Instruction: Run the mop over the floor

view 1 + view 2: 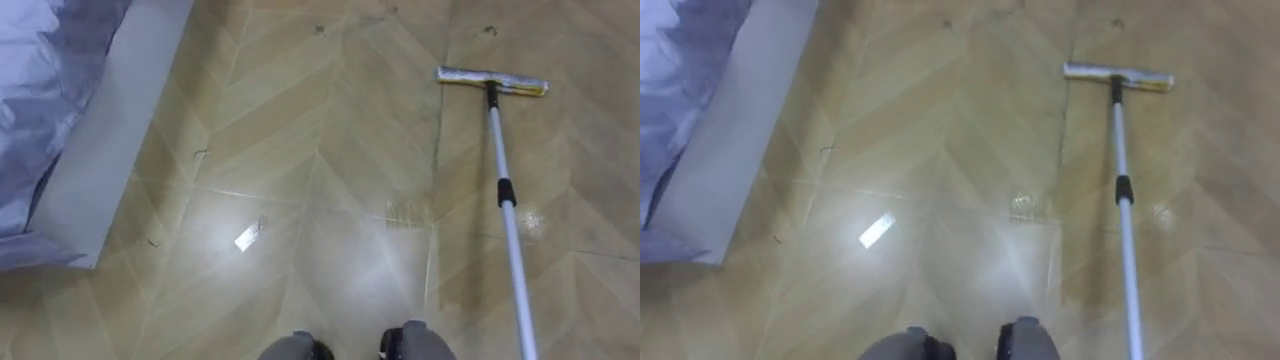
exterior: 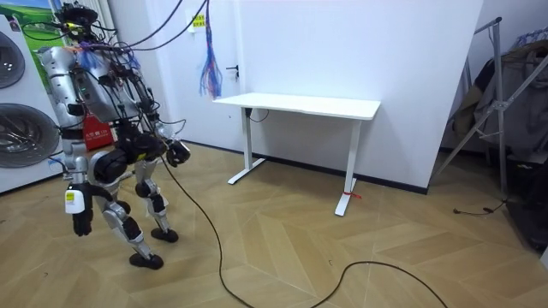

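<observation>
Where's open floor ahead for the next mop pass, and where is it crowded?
Open: the wide floor between the pale board and the mop pole, except one white paper scrap mid-floor; also a narrow strip right of the pole. Crowded: far left, where grey fabric lies along the board.

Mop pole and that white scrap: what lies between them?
Between the mop pole and the white scrap lies bare wood floor, shiny with a faint smear, in both eye views.

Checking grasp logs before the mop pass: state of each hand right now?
Left hand: cannot be told, too small in the room view.
Right hand: cannot be told, hanging low at its side, too small.
</observation>
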Controlling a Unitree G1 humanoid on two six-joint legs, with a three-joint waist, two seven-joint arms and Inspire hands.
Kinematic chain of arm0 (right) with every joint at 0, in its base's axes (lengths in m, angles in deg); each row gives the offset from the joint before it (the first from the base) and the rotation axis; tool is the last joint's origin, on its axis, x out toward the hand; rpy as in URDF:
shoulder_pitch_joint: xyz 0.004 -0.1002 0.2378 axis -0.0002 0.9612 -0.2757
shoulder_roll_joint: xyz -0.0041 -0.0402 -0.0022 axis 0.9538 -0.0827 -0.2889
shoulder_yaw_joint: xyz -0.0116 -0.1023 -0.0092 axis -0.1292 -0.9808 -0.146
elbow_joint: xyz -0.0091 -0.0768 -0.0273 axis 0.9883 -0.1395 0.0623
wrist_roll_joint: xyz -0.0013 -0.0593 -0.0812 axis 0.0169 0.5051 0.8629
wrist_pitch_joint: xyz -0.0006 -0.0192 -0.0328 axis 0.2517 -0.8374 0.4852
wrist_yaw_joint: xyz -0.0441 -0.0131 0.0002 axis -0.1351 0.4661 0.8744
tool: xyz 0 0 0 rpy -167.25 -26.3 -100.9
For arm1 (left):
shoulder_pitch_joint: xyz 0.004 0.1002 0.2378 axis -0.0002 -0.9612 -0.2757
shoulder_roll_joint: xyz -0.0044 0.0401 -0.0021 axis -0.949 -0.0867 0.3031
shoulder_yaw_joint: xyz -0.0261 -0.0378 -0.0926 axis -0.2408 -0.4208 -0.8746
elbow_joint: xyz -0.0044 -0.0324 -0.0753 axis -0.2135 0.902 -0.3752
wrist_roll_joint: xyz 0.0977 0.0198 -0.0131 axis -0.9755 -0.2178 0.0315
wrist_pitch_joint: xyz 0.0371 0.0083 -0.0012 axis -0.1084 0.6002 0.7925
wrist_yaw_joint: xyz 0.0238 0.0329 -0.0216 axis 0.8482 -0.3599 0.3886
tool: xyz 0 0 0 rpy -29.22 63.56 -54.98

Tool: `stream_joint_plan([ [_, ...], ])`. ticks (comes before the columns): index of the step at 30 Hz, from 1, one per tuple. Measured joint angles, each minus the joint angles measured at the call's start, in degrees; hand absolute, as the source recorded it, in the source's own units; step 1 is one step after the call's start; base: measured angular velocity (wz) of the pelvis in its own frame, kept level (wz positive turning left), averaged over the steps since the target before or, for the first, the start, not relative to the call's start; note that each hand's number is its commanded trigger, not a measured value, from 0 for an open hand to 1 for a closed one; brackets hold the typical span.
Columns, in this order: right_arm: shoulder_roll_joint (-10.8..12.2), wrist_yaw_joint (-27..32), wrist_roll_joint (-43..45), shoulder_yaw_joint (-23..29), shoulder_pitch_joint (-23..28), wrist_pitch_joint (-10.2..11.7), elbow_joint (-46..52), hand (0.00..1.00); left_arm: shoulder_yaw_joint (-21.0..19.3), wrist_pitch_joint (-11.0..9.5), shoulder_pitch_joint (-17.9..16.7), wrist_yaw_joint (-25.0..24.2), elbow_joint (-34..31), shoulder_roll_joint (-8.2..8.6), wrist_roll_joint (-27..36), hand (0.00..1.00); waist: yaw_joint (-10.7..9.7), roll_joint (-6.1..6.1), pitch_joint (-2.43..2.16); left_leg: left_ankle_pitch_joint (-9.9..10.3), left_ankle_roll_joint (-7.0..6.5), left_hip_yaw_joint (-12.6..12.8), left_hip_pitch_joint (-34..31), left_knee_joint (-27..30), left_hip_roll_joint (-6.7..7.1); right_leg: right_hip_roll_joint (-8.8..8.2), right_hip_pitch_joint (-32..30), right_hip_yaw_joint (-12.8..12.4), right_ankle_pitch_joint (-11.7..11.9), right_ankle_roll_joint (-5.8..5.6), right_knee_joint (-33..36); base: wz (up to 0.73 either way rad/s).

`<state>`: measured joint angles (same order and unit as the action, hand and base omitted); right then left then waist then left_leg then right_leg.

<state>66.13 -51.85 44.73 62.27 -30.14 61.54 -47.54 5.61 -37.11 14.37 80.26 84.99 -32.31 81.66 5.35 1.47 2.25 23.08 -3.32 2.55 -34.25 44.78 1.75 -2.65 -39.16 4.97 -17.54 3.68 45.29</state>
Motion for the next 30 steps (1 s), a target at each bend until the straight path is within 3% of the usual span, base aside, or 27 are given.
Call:
stream_joint_plan([
  [3,-0.45,-2.02,-0.35,-0.2,-2.69,2.62,0.91,1.0,0.0,0.29,0.01,-0.01,0.57,-1.7,0.0,0.0,0.91,-1.22,0.13,-1.35,1.11,-1.82,3.24,-3.42,-0.65,0.7,4.38,2.29,0.94,1.02,-4.26,0.24],
  [8,-0.48,-6.84,-2.74,2.08,-1.97,5.75,1.28,1.0,-1.95,0.46,-0.87,-0.24,0.91,-1.86,-0.57,0.0,1.38,-1.56,-0.17,-2.56,2.41,-3.12,12.18,-9.91,-1.48,1.19,14.96,6.08,0.92,1.5,-11.31,0.4],
  [10,-0.29,-7.97,-3.86,2.09,0.45,6.37,1.29,1.0,-2.7,0.43,-1.54,-0.25,0.81,-1.89,-1.39,0.0,1.32,-1.72,-0.38,-3.11,2.72,-3.05,16.12,-12.97,-1.93,1.81,19.25,6.55,1.11,1.51,-14.69,0.18],
  [11,-0.04,-8.94,-4.07,2.02,2.91,6.87,1.28,1.0,-3.81,0.51,-2.2,-0.25,0.82,-1.88,-2.12,0.0,1.24,-2.15,-0.65,-3.88,2.88,-2.97,19.28,-15.27,-1.95,1.91,22.41,6.87,1.31,1.47,-17.02,0.15],
  [12,0.04,-10.12,-3.89,1.59,5.64,6.85,1.26,1.0,-5.08,0.57,-2.67,-0.28,0.99,-1.88,-2.85,0.0,1.16,-2.56,-1.22,-4.66,2.99,-2.88,22.06,-17.78,-1.91,2.09,25.17,7.08,1.61,1.35,-19.44,0.16],
  [13,0.1,-10.65,-3.51,1.6,7.02,6.85,1.25,1.0,-5.77,0.54,-2.89,-0.25,0.99,-1.89,-2.92,0.0,1.15,-2.7,-1.39,-4.95,3.08,-2.88,23.28,-18.85,-1.94,2.22,26.35,7.22,1.77,1.33,-20.61,0.1],
  [15,0.84,-11.69,-1.49,1.59,11.39,7.11,1.26,1.0,-7.51,0.5,-4.28,-0.14,1.0,-1.98,-3.67,0.0,0.94,-3.46,-2.23,-5.64,3.39,-2.87,27.8,-23.01,-1.98,2.68,30.14,6.96,1.91,1.31,-23.67,-0.06],
  [17,1.06,-11.88,1.31,1.66,13.81,7.53,1.2,1.0,-8.36,0.89,-5.28,-0.1,0.61,-1.71,-5.81,0.0,-0.12,-3.75,-2.43,-6.11,3.49,-2.6,31.3,-25.78,-2.02,2.94,32.98,6.81,1.9,1.27,-25.4,-0.09],
  [21,1.44,-11.37,8.67,1.84,15.7,7.57,1.79,1.0,-8.44,1.03,-6.51,-0.07,0.31,-1.72,-8.52,0.0,-1.97,-3.91,-2.34,-6.47,3.59,-1.09,36.89,-29.61,-2.58,4.01,37.26,4.85,2.0,1.26,-27.63,-0.25],
  [24,1.97,-11.04,11.19,2.17,16.47,7.53,2.9,1.0,-8.78,1.06,-6.73,-0.28,0.01,-1.68,-10.44,0.0,-2.33,-3.72,-2.18,-6.45,3.6,-0.6,38.83,-30.58,-2.91,4.76,38.82,3.14,2.39,1.3,-28.86,-0.32],
  [27,2.59,-10.93,12.74,2.32,16.58,7.35,3.88,1.0,-9.33,1.06,-6.75,-1.41,-0.03,-1.58,-11.83,0.0,-2.59,-3.33,-2.46,-6.46,3.6,-0.12,39.54,-31.14,-3.06,5.19,39.62,1.66,2.8,1.25,-29.73,-0.27],
  [30,3.15,-10.89,13.73,3.03,16.22,7.35,4.04,1.0,-9.44,2.0,-7.21,-2.85,-0.29,-1.56,-14.27,0.0,-3.23,-2.8,-2.22,-6.47,3.58,0.46,40.58,-31.72,-3.19,5.7,40.39,0.14,3.71,0.89,-31.52,-0.18],
])
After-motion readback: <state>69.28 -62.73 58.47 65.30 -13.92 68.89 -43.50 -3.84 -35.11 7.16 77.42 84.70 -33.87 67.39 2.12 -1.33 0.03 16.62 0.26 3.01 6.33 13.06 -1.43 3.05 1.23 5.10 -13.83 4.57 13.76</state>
